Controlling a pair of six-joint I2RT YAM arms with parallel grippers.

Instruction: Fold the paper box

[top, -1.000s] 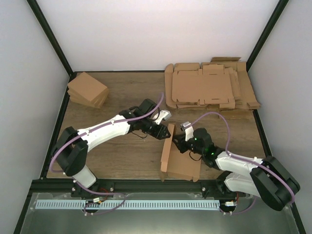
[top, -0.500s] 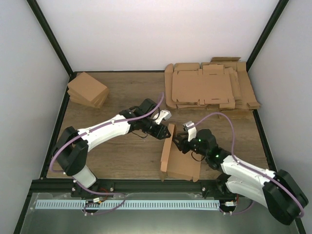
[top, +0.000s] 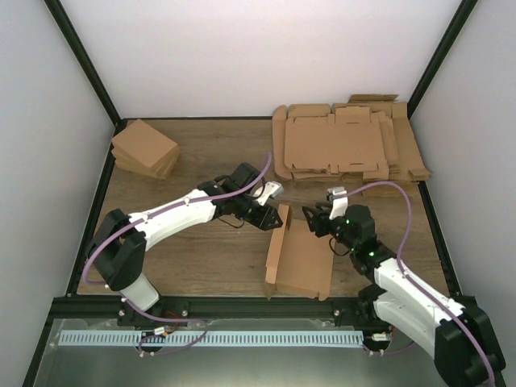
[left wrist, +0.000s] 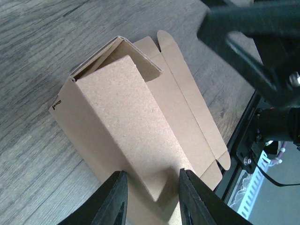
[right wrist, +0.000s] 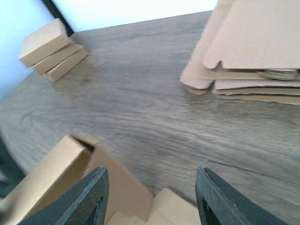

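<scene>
**Left fingers clamp the raised wall, right fingers hang open beside the box**

Here's the paper box [top: 300, 260], sitting on the desk [top: 201, 153] right between the two sets of fingers. Its base panel lies flat. One long side stands up as a folded wall along the edge nearest the left arm. In the left wrist view that wall [left wrist: 136, 122] runs straight away from the camera, with a short end flap turned in at its far corner and a tabbed flap lying flat on the desk beside it.

The left fingers [top: 272, 216] are closed on the far end of that upright wall, one on each side, pinching the cardboard. The left arm reaches long and low across the desk from its base, with the wrist angled down onto the box.

The right fingers [top: 313, 219] are spread apart with nothing between them, just beside the far right corner of the box and clear of it. The right arm is bent at the elbow, with the wrist raised and pointing inward.

Beyond the right fingers, well apart, lies the pile of flat tabbed sheets [top: 347, 145]. Far out past the left fingers sits the stack of small boxes [top: 145, 149].
</scene>
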